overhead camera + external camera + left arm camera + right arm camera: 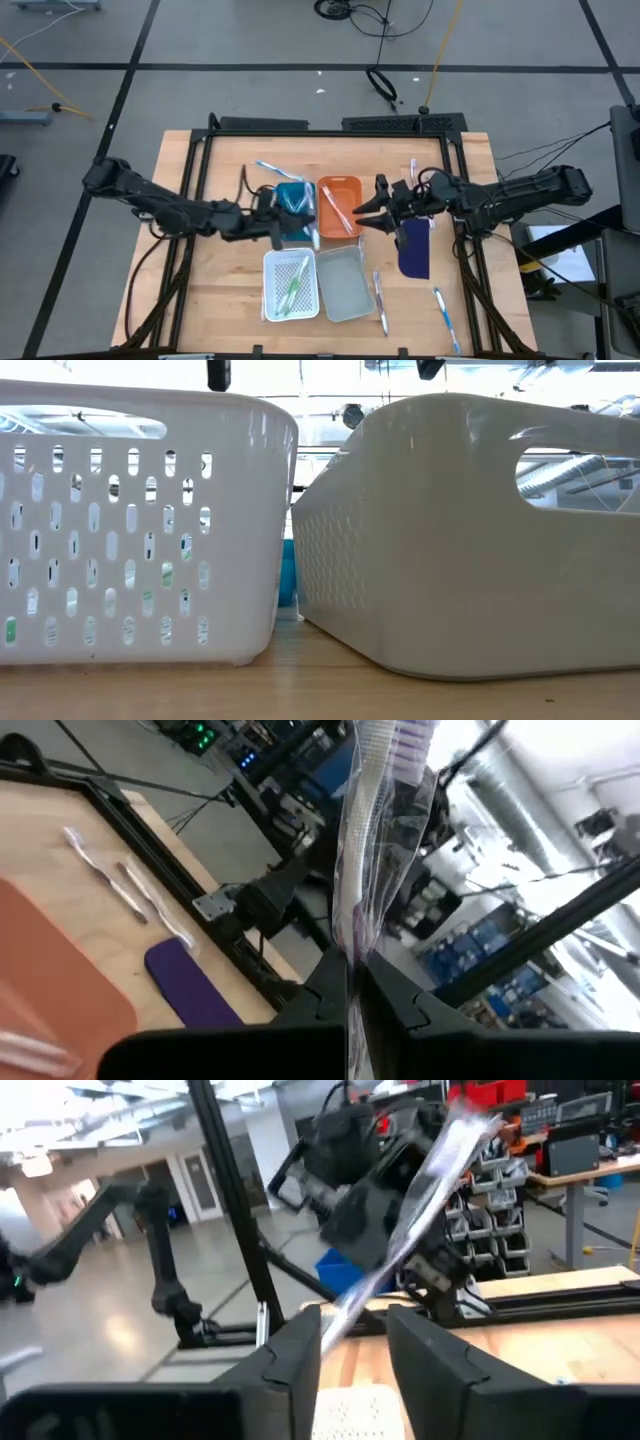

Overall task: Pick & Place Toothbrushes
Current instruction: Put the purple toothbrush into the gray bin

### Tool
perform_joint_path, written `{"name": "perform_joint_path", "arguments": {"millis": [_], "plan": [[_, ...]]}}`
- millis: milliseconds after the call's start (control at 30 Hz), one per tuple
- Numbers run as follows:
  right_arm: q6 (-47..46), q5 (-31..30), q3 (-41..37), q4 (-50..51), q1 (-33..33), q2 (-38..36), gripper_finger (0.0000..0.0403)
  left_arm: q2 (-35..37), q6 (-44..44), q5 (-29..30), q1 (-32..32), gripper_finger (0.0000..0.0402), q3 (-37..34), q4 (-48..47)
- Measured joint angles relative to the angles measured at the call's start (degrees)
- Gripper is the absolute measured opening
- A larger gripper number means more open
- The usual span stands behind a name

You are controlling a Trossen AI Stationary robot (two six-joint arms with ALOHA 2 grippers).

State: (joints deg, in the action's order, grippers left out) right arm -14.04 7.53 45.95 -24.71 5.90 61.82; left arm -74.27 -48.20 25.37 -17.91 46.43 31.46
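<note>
A toothbrush point(372, 830) in a clear wrapper is up in the air between my two arms, over the far trays. My left gripper point(352, 982) is shut on it beside the blue tray point(297, 200). My right gripper point(354, 1342) is open over the orange tray point(345, 190). The lower end of the toothbrush point(345, 1300) is clear of its fingers. Another toothbrush point(335, 210) lies in the orange tray. Green ones point(292, 290) lie in the white perforated tray point(290, 262). My left gripper pinches the wrapped toothbrush partway along its length point(350, 942) between its two fingers. The fingers come in level from the table's left and lie across it. The toothbrush stands tilted and clear of the table, its bristle end point(408, 738) well beyond the fingers. My right gripper does not touch the toothbrush's lower end point(332, 1312), which is some way off from its fingertips.
A grey tray point(345, 282) sits beside the white one near the front. A dark blue pad point(413, 250) lies at the right. Loose toothbrushes lie at the far left point(268, 168), far right point(413, 170) and near right point(380, 300), point(446, 315).
</note>
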Motion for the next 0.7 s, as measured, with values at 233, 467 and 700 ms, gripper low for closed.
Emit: {"name": "perform_joint_path", "arguments": {"millis": [233,467,700], "plan": [[-7.3,0.0,0.0,-1.0,-1.1,2.0,0.0176,-8.0,2.2,-1.6,0.1,0.0001,7.3,-0.3],[-13.1,0.0,0.0,-5.0,-1.1,4.9,0.0247,-13.3,2.6,-3.8,1.1,0.0000,13.7,-4.5],[-14.5,-0.1,0.0,-8.9,-1.1,6.4,0.0286,-16.4,2.0,-5.5,2.3,0.0000,19.2,-10.2]]}}
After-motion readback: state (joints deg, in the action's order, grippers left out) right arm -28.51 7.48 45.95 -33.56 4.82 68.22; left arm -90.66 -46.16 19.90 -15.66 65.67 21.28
